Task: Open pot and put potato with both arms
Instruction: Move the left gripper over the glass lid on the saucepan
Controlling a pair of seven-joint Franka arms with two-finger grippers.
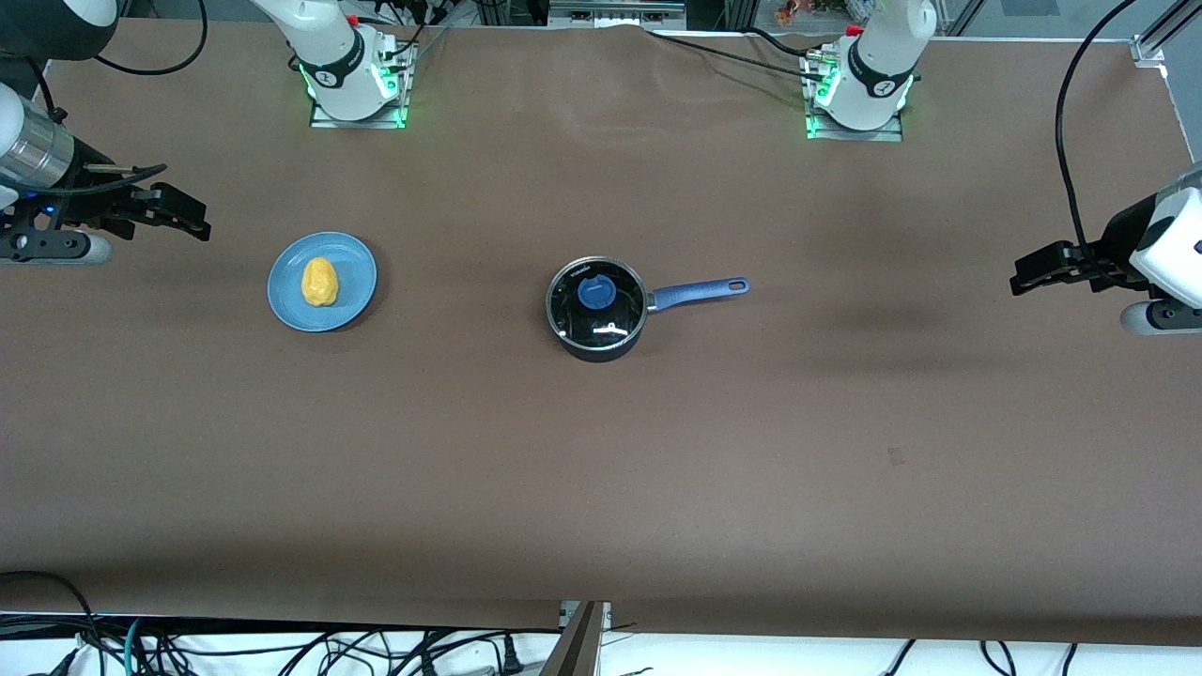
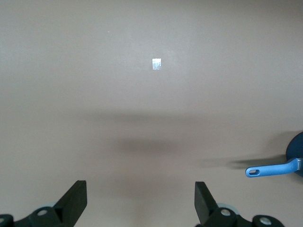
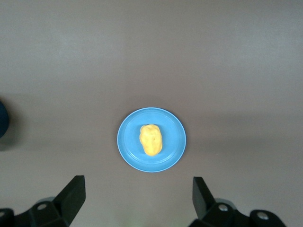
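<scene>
The black pot (image 1: pixel 601 351) stands at the table's middle, its blue handle (image 1: pixel 700 291) pointing toward the left arm's end. A glass lid (image 1: pixel 615 314) with a blue knob (image 1: pixel 596 292) covers it. The yellow potato (image 1: pixel 319 281) lies on a blue plate (image 1: pixel 282 291) toward the right arm's end. My right gripper (image 1: pixel 188 221) is open and empty, over bare table beside the plate. Its wrist view shows the potato (image 3: pixel 151 139) on the plate (image 3: pixel 173 151) ahead of the gripper (image 3: pixel 138 198). My left gripper (image 1: pixel 1028 272) is open and empty over the left arm's end of the table. Its wrist view shows the gripper (image 2: pixel 140 201) and the handle (image 2: pixel 272 169).
The brown table cover (image 1: pixel 601 488) is bare around the pot and plate. A small pale mark (image 2: pixel 156 63) shows on it in the left wrist view. Cables (image 1: pixel 282 648) hang below the table edge nearest the front camera.
</scene>
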